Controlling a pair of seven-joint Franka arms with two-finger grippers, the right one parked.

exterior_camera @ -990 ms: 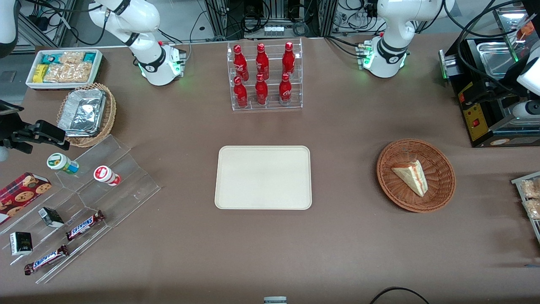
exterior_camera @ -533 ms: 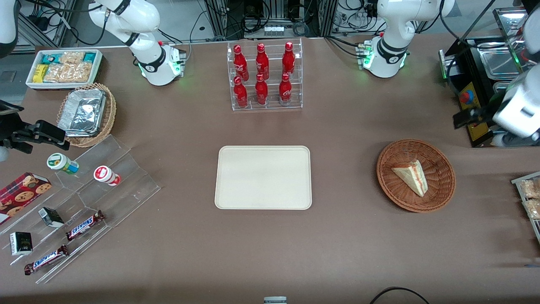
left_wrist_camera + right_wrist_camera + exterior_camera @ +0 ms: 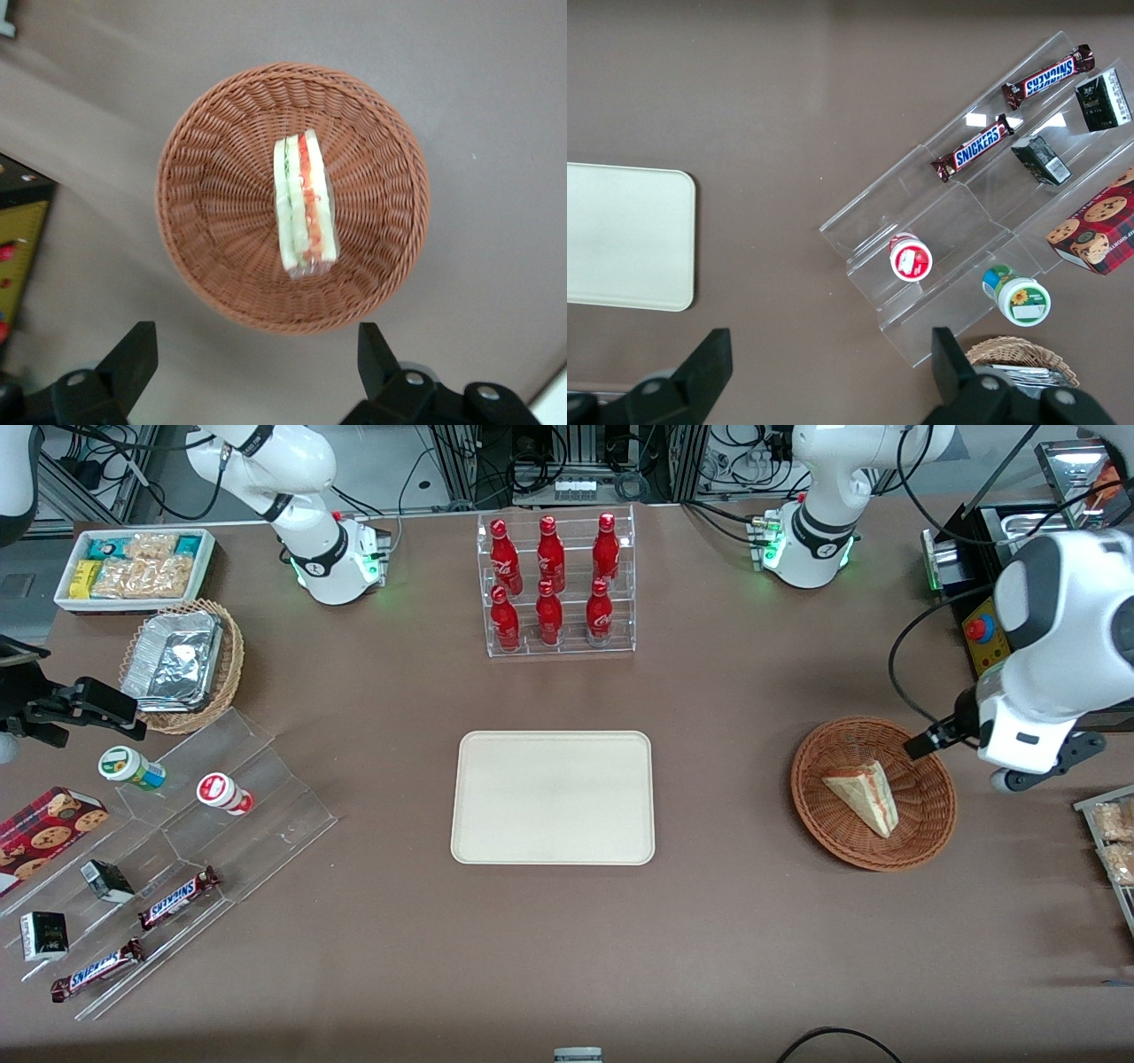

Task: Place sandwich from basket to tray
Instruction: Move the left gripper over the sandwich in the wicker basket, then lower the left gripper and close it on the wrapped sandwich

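Brown matte desk (image 3: 726,717) stretches wide, with lab racks and cables at its far edge. At the working arm's end, the left arm's claw (image 3: 257,367) hangs above the desk with its two dark fingers (image 3: 133,359) spread wide and nothing between them. In the front view the claw (image 3: 1032,766) sits at the end of a bulky white wrist, just beside the rim of the basket (image 3: 930,833).

Directly under the claw's camera lies that basket (image 3: 221,266), a round shallow bowl of reddish-brown wicker. In its middle rests the sandwich (image 3: 305,202), a pale bread wedge with its cut edge up, showing a red-orange stripe and a thin green one. From the front, the sandwich (image 3: 862,795) stands on its edge in the basket, point toward the camera. The claw is above it and apart from it, not touching.

Farther from the claw, near the middle of the desk, sits the tray (image 3: 553,797), a flat cream rectangle with rounded corners. Farther from the camera than the tray stands a clear rack of red bottles (image 3: 555,584). Well away, toward the parked arm's end, are a clear stepped stand (image 3: 221,797) with chocolate bars (image 3: 177,897) and small pots, a tan wicker basket (image 3: 232,664) with foil containers (image 3: 173,660), and a white bin of snack packets (image 3: 205,565).
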